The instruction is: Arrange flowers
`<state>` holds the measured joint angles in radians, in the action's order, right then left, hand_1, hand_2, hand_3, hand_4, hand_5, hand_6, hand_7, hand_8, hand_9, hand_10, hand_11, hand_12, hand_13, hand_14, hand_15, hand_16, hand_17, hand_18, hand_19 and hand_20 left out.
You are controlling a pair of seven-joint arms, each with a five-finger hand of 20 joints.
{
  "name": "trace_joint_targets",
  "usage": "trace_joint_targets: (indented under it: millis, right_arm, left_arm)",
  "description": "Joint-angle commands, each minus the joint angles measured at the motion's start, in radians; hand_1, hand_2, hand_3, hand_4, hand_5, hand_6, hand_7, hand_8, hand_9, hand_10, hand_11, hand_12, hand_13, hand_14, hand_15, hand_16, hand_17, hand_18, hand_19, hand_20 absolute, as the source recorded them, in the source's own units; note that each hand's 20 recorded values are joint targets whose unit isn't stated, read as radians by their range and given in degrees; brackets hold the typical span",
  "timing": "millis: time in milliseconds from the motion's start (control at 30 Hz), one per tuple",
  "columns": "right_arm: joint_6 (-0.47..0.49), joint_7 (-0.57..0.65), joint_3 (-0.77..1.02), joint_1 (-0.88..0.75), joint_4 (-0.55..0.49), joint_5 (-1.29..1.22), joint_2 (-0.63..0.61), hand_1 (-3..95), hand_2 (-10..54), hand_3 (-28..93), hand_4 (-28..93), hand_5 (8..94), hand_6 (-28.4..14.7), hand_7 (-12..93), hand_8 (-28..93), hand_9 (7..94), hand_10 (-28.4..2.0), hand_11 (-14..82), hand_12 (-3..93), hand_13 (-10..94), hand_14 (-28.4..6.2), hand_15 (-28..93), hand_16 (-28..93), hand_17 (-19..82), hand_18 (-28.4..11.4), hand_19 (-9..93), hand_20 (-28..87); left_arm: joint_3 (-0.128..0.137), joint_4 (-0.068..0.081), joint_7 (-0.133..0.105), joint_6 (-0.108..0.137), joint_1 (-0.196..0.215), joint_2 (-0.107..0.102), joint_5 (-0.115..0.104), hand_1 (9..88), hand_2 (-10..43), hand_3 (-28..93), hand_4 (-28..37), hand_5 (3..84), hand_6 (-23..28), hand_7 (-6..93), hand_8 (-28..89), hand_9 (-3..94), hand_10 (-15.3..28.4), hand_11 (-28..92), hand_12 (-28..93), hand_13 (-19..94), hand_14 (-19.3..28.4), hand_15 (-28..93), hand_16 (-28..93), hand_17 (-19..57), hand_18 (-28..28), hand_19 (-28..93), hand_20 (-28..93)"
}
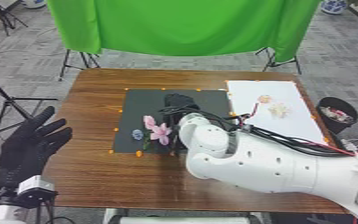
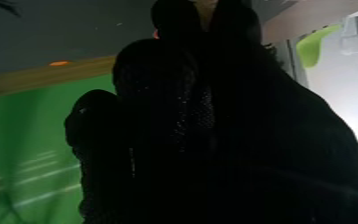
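Observation:
Over the upper middle of the black mat [image 1: 140, 107], my right hand [image 1: 181, 102] is held low in the head view. The right wrist view has the same hand's dark glove [image 2: 202, 120], with a small tan patch beyond it; what that is I cannot tell. Pink flowers [image 1: 160, 132] lie on the mat's lower left part, beside the right forearm, and a small blue-grey flower [image 1: 138, 134] is left of them. On the white sheet [image 1: 286, 130] are a peach flower [image 1: 264, 99] and a pale cream one [image 1: 280, 110]. My left hand [image 1: 26, 150] is open beyond the table's left edge.
Black cables [image 1: 286, 140] run along the right arm and across the white sheet. A dark bin [image 1: 337, 115] with pale contents stands right of the wooden table [image 1: 95, 175]. Behind the table hangs a green cloth [image 1: 184, 25] on stands. A tripod [image 1: 11, 102] is at the left.

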<state>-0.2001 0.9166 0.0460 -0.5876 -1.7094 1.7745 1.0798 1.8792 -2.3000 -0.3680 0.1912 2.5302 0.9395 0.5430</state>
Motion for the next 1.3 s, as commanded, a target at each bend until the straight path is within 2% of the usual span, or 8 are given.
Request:
trace_joint_targets:
  millis: [33,267,333,567,733,967,1233,1300]
  right_arm:
    - [0.033,0.008,0.047,-0.034,0.0,-0.034,-0.01,57.7,-8.9,75,-28,78.8,-0.2,23,7,91.4,-8.3,11.2,30.3,86,-2.5,63,17,56,-15.4,93,28]
    - [0.064,0.02,0.081,-0.062,0.007,-0.074,-0.007,55.1,-8.5,75,-28,76.6,-0.5,24,5,90.3,-9.3,14.6,27.8,86,-3.0,62,17,56,-16.2,93,28]
    - [0.074,0.02,0.094,-0.068,0.008,-0.078,-0.004,54.8,-8.2,75,-28,76.0,-0.6,23,4,89.9,-9.6,15.4,27.1,86,-3.1,62,17,56,-16.3,93,28]
    - [0.057,0.031,0.107,-0.059,-0.003,-0.119,-0.017,50.6,-7.4,73,-26,73.2,-1.5,22,3,87.3,-11.7,20.6,21.1,85,-3.8,62,16,55,-16.8,93,28]
    - [0.033,0.046,0.103,-0.034,-0.015,-0.122,-0.038,39.4,-3.0,76,-24,67.3,-2.3,19,-3,84.6,-14.2,22.8,16.6,84,-4.9,59,16,56,-15.8,93,23]
    - [0.018,0.056,0.076,0.006,-0.032,-0.104,-0.056,34.0,-0.1,76,-22,65.1,-3.1,18,-11,84.6,-15.5,22.9,16.4,85,-5.5,59,16,59,-15.1,93,21]
    - [-0.015,-0.012,0.065,0.075,-0.129,-0.087,-0.182,28.2,4.0,75,-21,63.8,-4.0,17,-11,83.3,-16.3,22.9,16.5,84,-7.3,60,16,58,-15.9,93,22]
    - [0.005,-0.037,0.123,0.056,-0.156,-0.094,-0.244,27.3,4.6,75,-21,63.6,-4.1,16,-10,82.1,-16.6,23.0,16.5,82,-8.2,61,16,57,-17.0,93,22]
  left_arm:
    - [-0.005,0.004,0.016,-0.013,-0.006,0.002,0.003,29.2,6.0,62,-19.3,37.6,10.1,6.8,-6,33.4,20.6,26,12,22,28.4,55,-11,-6.0,28.4,53,4]
    - [-0.002,0.005,0.022,-0.017,-0.004,0.017,0.009,29.2,5.9,62,-19.4,37.7,10.1,6.8,-6,33.4,20.6,26,12,22,28.4,55,-11,-6.0,28.4,54,4]
    - [-0.004,0.004,0.01,-0.006,0.001,0.004,0.0,29.3,6.1,62,-19.5,37.7,10.1,6.8,-6,33.4,20.7,26,12,22,28.4,55,-11,-6.0,28.4,54,4]
    - [-0.007,0.004,0.028,-0.015,-0.009,0.023,0.012,29.3,6.1,62,-19.4,37.8,10.1,6.9,-6,33.4,20.6,26,12,22,28.4,55,-11,-6.0,28.4,54,4]
    - [0.002,0.001,0.031,-0.01,0.001,0.029,0.013,29.4,6.2,62,-19.4,37.8,10.1,6.8,-6,33.4,20.6,26,12,22,28.4,55,-11,-6.0,28.4,54,3]
    - [-0.009,0.0,0.007,0.001,0.014,0.01,0.0,29.4,6.3,62,-19.3,37.8,10.1,6.8,-6,33.4,20.5,26,12,22,28.4,56,-11,-6.1,28.4,54,3]
    - [-0.009,-0.011,-0.07,0.039,0.063,-0.039,-0.039,29.4,6.3,62,-19.3,37.9,10.2,6.7,-6,33.4,20.6,26,12,22,28.4,56,-11,-6.1,28.4,54,3]
    - [-0.009,-0.013,-0.098,0.053,0.079,-0.067,-0.054,29.4,6.3,62,-19.3,37.9,10.2,6.7,-6,33.4,20.6,26,12,22,28.4,56,-11,-6.1,28.4,54,3]
